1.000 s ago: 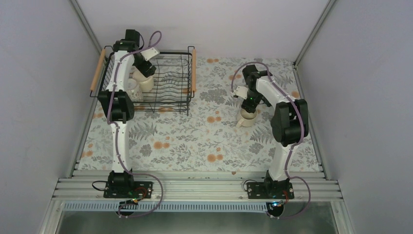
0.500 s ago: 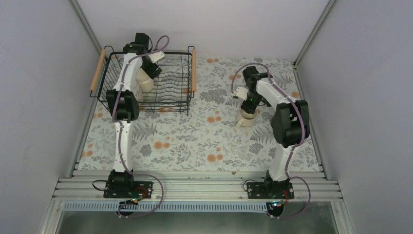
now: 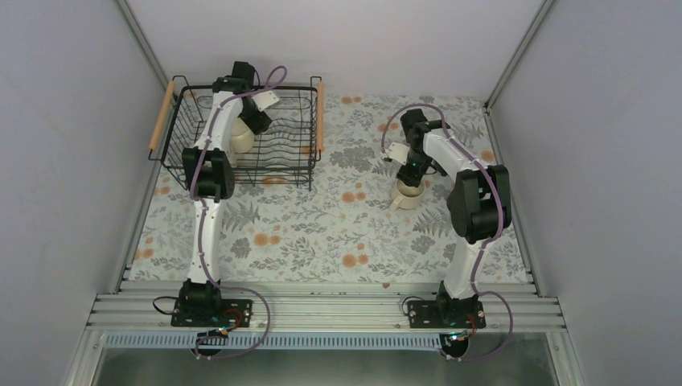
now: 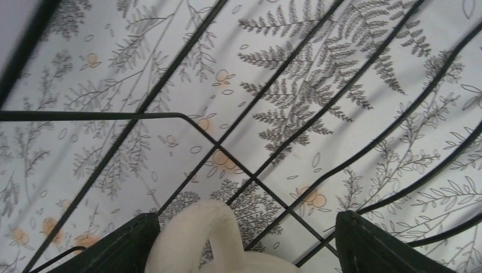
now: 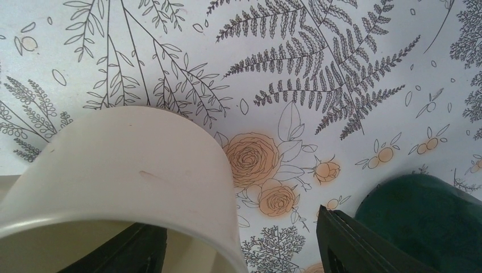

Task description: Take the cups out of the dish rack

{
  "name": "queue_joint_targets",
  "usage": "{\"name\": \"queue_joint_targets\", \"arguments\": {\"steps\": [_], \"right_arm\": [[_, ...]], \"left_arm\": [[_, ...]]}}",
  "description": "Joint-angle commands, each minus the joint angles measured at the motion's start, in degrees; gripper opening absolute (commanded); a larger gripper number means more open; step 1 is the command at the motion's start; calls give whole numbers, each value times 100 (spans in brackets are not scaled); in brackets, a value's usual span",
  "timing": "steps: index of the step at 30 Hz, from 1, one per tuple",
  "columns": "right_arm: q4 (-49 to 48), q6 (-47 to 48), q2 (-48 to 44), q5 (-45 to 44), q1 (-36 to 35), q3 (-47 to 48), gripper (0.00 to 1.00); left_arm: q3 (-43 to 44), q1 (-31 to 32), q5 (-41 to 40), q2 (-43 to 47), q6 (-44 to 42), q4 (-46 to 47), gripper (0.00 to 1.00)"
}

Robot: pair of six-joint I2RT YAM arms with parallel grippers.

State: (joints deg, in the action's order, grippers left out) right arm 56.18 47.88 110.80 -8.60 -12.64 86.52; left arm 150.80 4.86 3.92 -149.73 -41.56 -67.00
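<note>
Inside the dish rack (image 3: 277, 157), seen from above, the left pincer (image 3: 256, 122) hangs by a beige cup (image 3: 238, 138); well right of the rack, the right pincer (image 3: 411, 177) sits over a wide cream cup (image 3: 406, 199) on the surface (image 3: 322, 233); left wrist: fingers (image 4: 113, 244) spread, the cup's handle (image 4: 199, 227) between them; right wrist: jaws spread astride the cream cup's wall, a dark green cup (image 5: 420, 210) just beside.

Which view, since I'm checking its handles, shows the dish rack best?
Top external: the whole dish rack shows, both wooden handles included. Left wrist shows only a few wires up close; right wrist shows none of it.
</note>
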Motion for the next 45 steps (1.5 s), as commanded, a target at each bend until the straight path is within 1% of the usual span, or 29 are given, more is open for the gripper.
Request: {"name": "queue_joint_targets", "arguments": {"steps": [1,2,6,7,8,12,16,17,18,19,20,23,31,38,39,41,42,45], "right_arm": [[32,-119,-59,100,36,32,68],[39,-125,-64,97,41,34,68],[79,-128,-98,97,37,15,67],[84,-137,-107,102,31,20,66],[106,-145,-112,118,27,19,66],[176,-165,-178,204,25,26,66],[183,-162,-255,202,20,-26,66],[190,-164,-260,205,25,-53,66],[199,-153,-270,206,21,-80,66],[202,-156,-270,202,18,-97,67],[194,-156,-270,189,24,-126,67],[171,-145,-291,167,23,-200,66],[98,-128,-267,230,18,-332,67],[69,-95,-245,271,20,-407,66],[54,-94,-240,279,22,-416,66],[44,-93,-222,293,20,-437,66],[44,-94,-220,306,19,-439,65],[51,-103,-239,344,23,-449,64]], "left_arm": [[125,0,229,-313,34,-639,72],[119,5,284,-315,29,-713,68],[78,4,364,-248,47,-846,39],[44,12,352,-219,39,-866,34],[12,8,314,-195,20,-867,32],[-50,1,43,-200,7,-901,27],[-16,15,-142,-256,-53,-1010,27],[-4,18,-161,-254,-65,-1041,29],[-14,25,-178,-225,-79,-1077,39],[-74,38,-215,-174,-106,-1070,53],[-110,59,-269,-137,-126,-1062,60],[-134,85,-444,5,-200,-1074,63],[-457,94,-827,550,-536,-1078,63],[-829,93,-1335,845,-878,-1078,56],[-856,94,-1402,850,-920,-1077,54],[-904,87,-1503,814,-982,-1081,45],[-935,92,-1512,782,-985,-1078,43],[-1037,94,-1607,688,-947,-1078,33]]}}
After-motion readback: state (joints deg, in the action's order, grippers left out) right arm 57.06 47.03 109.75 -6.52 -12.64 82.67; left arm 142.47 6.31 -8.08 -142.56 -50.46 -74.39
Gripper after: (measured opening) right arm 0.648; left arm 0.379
